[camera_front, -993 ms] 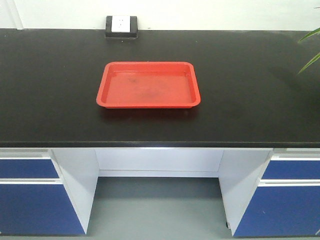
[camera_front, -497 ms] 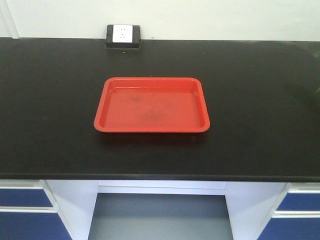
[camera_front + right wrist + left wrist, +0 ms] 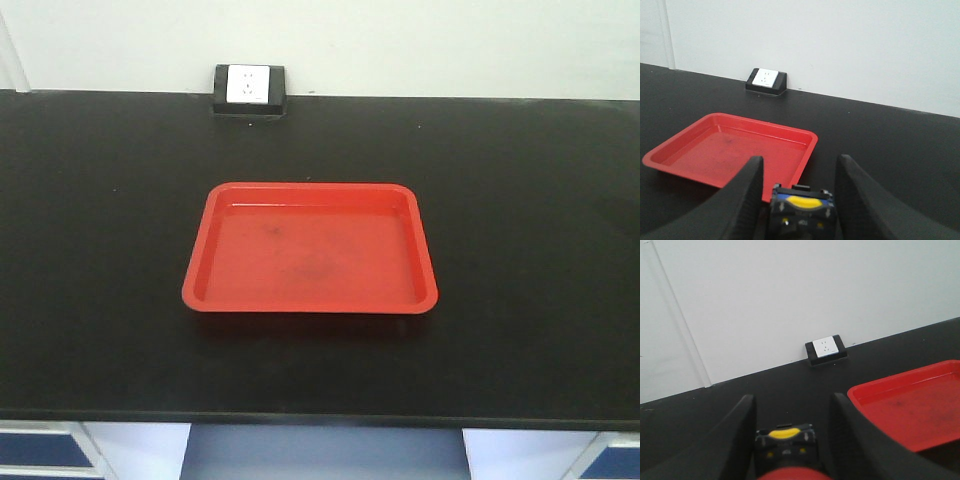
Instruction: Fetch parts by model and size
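Pinching a red-capped switch point(image 3: 785, 447), left gripper point(image 3: 792, 405) faces tray point(image 3: 900, 376) and socket point(image 3: 826, 347); right gripper point(image 3: 800, 162) pinches yellow-marked switch point(image 3: 801, 205).

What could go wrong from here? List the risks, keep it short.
1. The left gripper holds a red-capped switch in front of the counter, short of the tray. Released here, it would likely miss.
2. The right gripper carries a second switch still well short of the tray. A low approach may shove the tray.
3. The tray looks shallow, so a dropped switch could bounce out.
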`<state>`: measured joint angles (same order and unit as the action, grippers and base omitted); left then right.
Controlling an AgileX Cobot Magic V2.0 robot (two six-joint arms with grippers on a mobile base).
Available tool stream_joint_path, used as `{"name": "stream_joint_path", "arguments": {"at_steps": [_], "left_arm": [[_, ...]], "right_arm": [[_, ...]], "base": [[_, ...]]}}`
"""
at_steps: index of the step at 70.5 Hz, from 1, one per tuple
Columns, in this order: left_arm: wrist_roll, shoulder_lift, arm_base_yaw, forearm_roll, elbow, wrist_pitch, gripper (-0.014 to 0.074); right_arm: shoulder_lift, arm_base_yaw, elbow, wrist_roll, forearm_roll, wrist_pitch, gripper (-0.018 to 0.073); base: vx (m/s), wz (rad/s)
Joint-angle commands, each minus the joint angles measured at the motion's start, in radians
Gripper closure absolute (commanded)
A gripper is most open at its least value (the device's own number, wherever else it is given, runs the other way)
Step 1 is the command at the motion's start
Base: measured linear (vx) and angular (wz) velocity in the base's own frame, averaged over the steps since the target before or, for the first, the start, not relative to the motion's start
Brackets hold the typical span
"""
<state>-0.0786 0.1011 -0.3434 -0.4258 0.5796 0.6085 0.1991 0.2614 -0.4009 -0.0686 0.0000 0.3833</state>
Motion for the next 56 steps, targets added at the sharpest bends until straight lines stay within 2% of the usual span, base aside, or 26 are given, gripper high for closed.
{"name": "stream_joint_path", "arguments": {"at_steps": [1, 56], "left_arm": [[-0.002, 0.019, -0.002, -0.011, 0.025, -0.076, 0.0603], [-0.002, 0.019, -0.002, -0.011, 0.025, -0.076, 0.0603]], "right_arm": [[0.012, -0.004, -0.028, -0.008, 0.0, -0.08, 0.0564], [0.012, -0.004, -0.028, -0.008, 0.0, -0.08, 0.0564]], "base": [[0.16, -0.01], [0.08, -0.02]]}}
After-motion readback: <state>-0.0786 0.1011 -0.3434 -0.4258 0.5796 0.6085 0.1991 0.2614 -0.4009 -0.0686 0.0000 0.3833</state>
